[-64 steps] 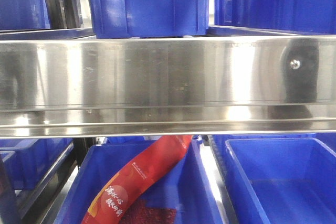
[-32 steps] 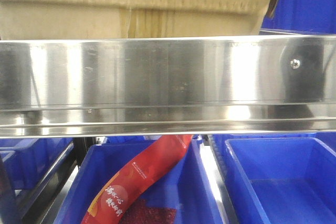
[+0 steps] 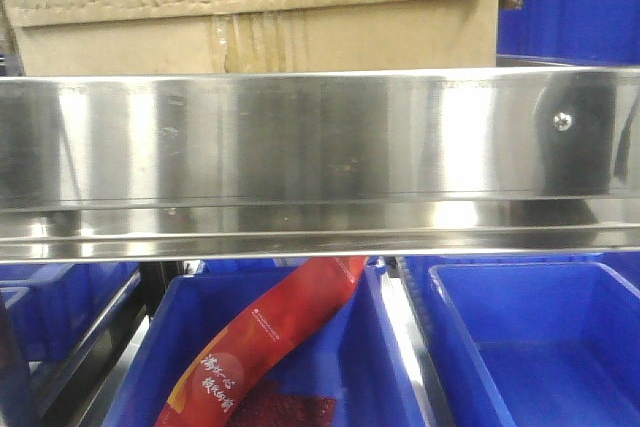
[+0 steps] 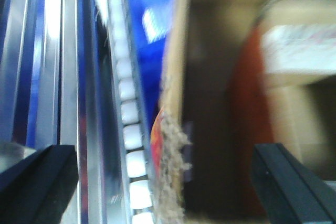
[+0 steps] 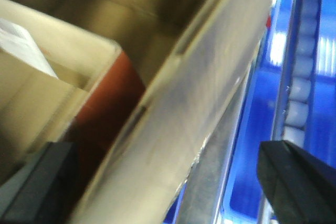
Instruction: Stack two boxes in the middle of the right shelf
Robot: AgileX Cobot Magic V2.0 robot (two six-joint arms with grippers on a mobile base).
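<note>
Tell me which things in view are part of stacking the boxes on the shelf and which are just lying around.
Part of the job:
- cardboard box, behind the steel rail
- right shelf, the shiny front rail
- left gripper and right gripper, fingers spread either side of the box wall

Just lying about:
- blue bins below
- red packet in the left lower bin

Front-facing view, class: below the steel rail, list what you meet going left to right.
Blue bin at the left edge → red printed packet lying in the middle blue bin → empty blue bin on the right.
</note>
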